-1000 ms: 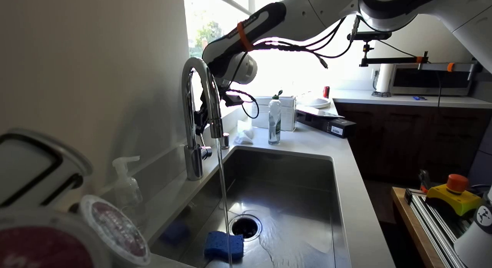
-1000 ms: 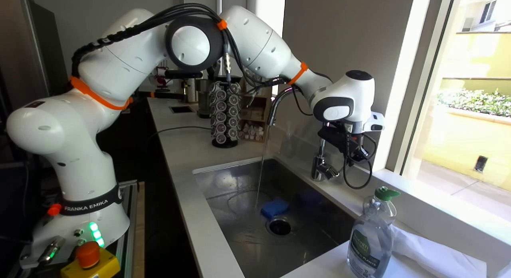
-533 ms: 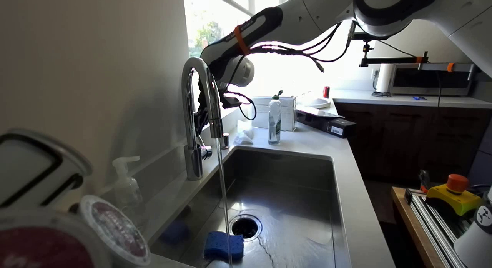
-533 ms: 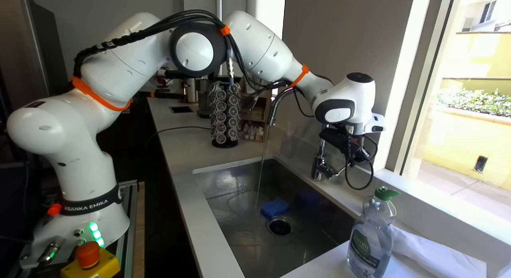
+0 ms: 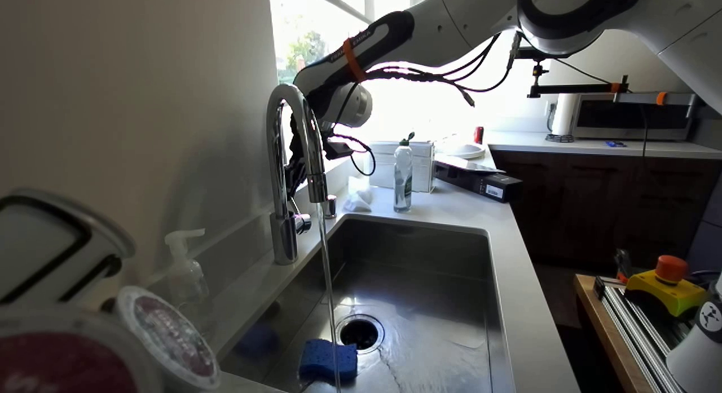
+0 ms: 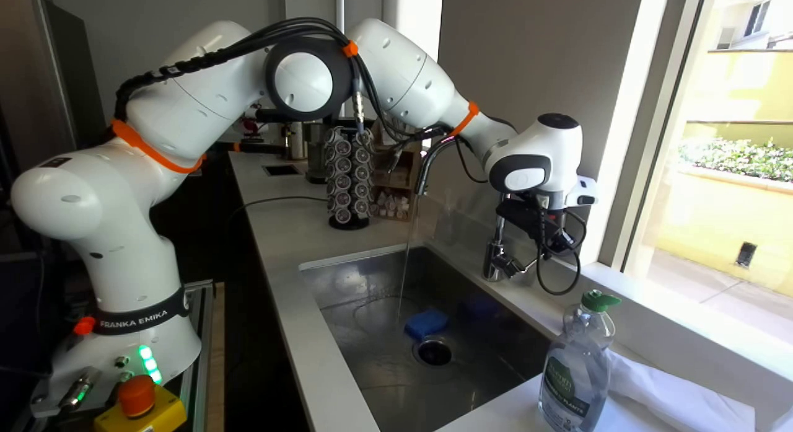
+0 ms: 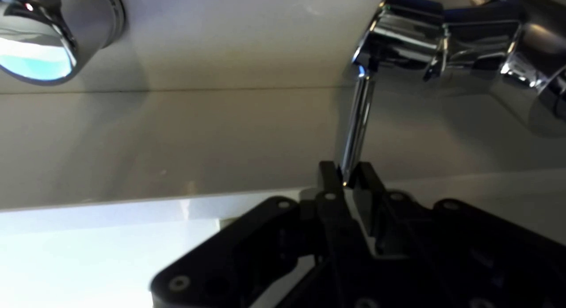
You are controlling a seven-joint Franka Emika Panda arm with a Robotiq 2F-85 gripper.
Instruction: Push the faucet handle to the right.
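The faucet handle is a thin chrome lever [image 7: 359, 118] jutting from the faucet's round valve body [image 7: 402, 34] in the wrist view. It also shows in both exterior views, as a short rod [image 5: 295, 206] and a thin rod [image 6: 529, 266]. My gripper [image 7: 347, 177] has its two black fingertips closed around the lever's free end, one on each side. In an exterior view the gripper [image 6: 546, 253] is beside the faucet base; in both exterior views its fingertips are hard to see. Water runs from the tall arched chrome spout [image 5: 310, 139].
A steel sink [image 5: 420, 286] holds a blue sponge [image 5: 329, 360]. A chrome cap [image 7: 35, 56] stands beside the faucet. A clear soap bottle [image 6: 573, 370] with a green top and a whitish pump bottle [image 5: 186, 272] stand on the counter. The wall and window are close behind.
Over the last second my arm has sunk slightly and shifted a little, mostly in the first half. The gripper stays at the lever. Water keeps running.
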